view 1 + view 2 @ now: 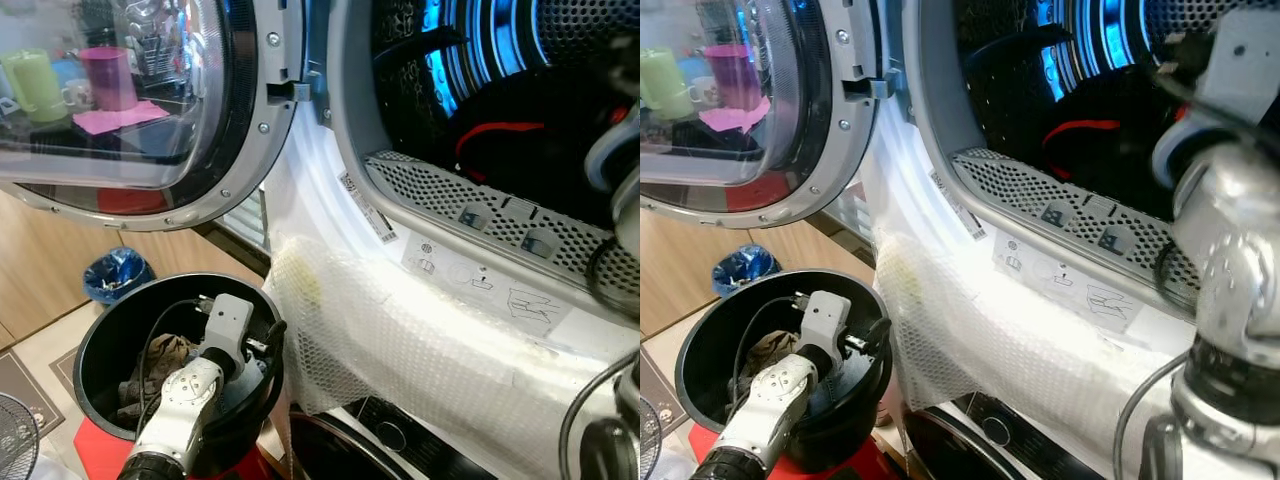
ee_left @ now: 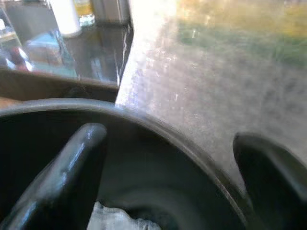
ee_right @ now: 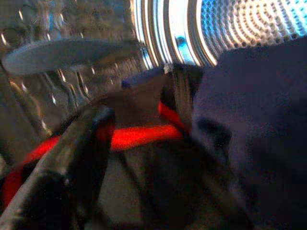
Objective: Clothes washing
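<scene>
The main risk, as I judge it, is a garment catching on the perforated lip of the drum [image 1: 480, 205] as it crosses between the machine and the black bucket [image 1: 100, 340], then dropping onto the bubble wrap [image 1: 420, 350] draped below the drum's mouth, or to the floor. Another is the right arm's cables fouling on that lip. Inside the drum lies a dark garment with a red band [image 1: 1080, 128]. The right pincer [image 3: 144, 158] is deep in the drum, right against this garment; one black finger [image 3: 72, 158] lies over the red band, but I cannot tell whether the pincer is spread or pinching. Below the drum's mouth and beside the open door [image 1: 130, 100], the left pincer [image 2: 168, 177] is held spread at the bucket's rim, well above a pale crumpled cloth [image 1: 165, 360] at the bottom, touching nothing.
</scene>
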{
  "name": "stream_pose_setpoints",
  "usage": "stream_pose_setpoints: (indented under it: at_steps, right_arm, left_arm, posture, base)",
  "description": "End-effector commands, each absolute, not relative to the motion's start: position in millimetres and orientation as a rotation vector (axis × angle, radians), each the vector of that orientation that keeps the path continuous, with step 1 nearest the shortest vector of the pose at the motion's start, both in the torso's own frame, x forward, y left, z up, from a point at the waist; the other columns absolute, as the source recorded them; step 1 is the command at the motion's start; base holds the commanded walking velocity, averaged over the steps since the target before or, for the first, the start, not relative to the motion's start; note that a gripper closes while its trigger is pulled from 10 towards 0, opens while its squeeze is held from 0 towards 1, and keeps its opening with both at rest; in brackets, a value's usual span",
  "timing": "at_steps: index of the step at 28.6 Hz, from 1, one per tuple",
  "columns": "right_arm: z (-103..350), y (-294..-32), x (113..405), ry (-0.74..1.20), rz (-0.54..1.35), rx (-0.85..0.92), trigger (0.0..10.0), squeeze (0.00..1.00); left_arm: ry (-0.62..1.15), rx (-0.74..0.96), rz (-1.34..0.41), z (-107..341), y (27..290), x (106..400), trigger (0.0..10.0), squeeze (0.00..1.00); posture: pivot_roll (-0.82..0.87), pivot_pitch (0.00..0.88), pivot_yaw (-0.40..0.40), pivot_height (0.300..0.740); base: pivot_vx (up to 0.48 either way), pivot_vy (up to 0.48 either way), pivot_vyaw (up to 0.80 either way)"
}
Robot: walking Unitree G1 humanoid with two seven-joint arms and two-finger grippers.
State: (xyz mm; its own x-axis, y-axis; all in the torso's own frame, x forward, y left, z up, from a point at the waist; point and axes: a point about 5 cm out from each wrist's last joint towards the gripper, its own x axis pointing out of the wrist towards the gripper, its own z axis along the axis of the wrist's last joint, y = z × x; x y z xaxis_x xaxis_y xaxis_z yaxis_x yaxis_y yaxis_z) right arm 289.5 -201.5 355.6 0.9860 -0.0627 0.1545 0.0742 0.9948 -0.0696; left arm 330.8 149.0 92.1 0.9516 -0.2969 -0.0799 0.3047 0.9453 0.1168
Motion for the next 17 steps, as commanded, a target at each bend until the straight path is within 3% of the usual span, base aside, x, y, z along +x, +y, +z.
stream_pose_setpoints:
  at_steps: [1,12,17]
  right_arm:
    - [350,-205,281,-0.129,-0.086,-0.077,10.0,0.00]
    - [323,-217,247,-0.007,-0.035,-0.202,10.0,0.00]
    - [328,-211,229,-0.077,0.142,-0.228,10.0,0.00]
  left_arm:
    - [0.073,0.133,-0.325,92,146,332,10.0,0.00]
    - [0.078,0.126,-0.332,92,145,332,10.0,0.00]
    - [0.079,0.125,-0.334,92,145,332,10.0,0.00]
  posture:
    - [0.03,0.021,-0.081,0.740]
    - [0.03,0.025,-0.087,0.740]
    - [0.03,0.032,-0.084,0.740]
  base:
    - [0.000,0.000,0.00]
    - [0.000,0.000,0.00]
    - [0.000,0.000,0.00]
